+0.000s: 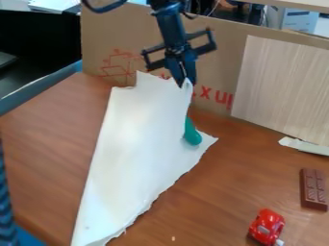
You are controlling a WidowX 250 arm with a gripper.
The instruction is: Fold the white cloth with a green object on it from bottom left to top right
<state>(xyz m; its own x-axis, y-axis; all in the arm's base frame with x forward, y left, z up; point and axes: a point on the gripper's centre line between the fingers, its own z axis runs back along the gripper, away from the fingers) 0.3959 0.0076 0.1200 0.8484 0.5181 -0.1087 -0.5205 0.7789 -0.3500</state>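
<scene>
Pinching a raised corner of the white cloth (141,139) in the gripper (184,82), at far centre. Seems well along in the fold; probably remains to lay the flap down and let go. Looks thin, ragged-edged, roughly triangular, partly hiding the green object (192,135), tapering toward near left.

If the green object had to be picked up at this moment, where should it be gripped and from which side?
Probably best to grip the green object across its rounded lower end, coming from above and the picture's right. That end lies exposed, while its narrower upper part runs up against the lifted white cloth.
</scene>
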